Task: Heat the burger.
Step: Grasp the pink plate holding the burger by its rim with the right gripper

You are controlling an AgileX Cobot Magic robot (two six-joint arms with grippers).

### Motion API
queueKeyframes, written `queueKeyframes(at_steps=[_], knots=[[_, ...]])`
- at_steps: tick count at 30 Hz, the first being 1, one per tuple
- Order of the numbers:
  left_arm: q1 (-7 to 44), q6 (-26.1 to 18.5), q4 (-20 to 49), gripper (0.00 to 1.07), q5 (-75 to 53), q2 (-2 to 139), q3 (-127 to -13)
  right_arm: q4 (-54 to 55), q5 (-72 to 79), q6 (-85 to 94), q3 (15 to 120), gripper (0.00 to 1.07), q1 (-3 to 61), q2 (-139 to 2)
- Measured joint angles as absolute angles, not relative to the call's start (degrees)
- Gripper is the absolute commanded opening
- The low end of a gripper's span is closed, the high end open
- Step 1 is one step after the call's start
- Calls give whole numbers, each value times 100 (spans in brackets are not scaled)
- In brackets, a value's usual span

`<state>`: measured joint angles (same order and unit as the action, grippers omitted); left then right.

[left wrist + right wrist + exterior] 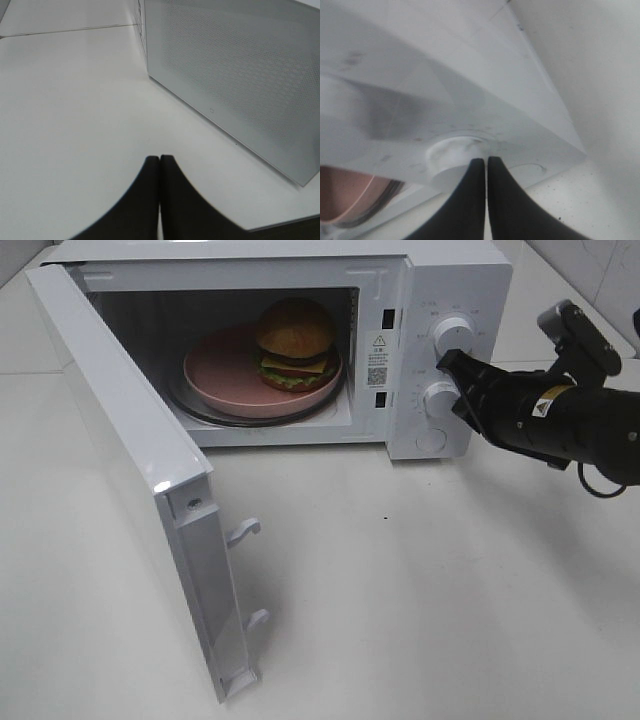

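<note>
One burger (296, 340), at 2 o'clock on a pink plate (215, 375) inside the open microwave (450, 280); right fingers (470, 200) clenched, tips at a knob (451, 156); left fingers (145, 200) clenched, empty, over the bench (60, 125).

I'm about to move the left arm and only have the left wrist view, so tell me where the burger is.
Observer: The burger sits on a pink plate inside the microwave.
Operator: Report the door.
Observer: The door stands wide open, hinged at the left of the high view.
Operator: Now the right gripper.
Observer: The right gripper is shut, its tips by the lower knob.
</note>
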<state>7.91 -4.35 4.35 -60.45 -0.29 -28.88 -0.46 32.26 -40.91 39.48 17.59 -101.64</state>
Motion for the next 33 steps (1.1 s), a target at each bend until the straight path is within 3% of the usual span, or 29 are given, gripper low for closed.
queueKeyframes(at_steps=[10,19,26,28,31,33], knots=[[791,-435,435,0,-6045,-29,-2888,-2005,1404,-3174,3948,3,1759,-9517],[791,-435,435,0,-6045,-29,-2888,-2573,-57,-2934,3948,5,1759,-9236],[791,-430,435,0,-6045,-29,-2888,-2401,-1518,-2194,4085,5,1765,-9121],[791,-424,435,0,-6045,-29,-2888,-1696,-2544,-1392,4377,5,1770,-9116],[791,-424,435,0,-6045,-29,-2888,-1415,-2785,-1134,4469,6,1770,-9116],[791,-424,435,0,-6045,-29,-2888,-298,-3512,-143,4761,7,1770,-9116]])
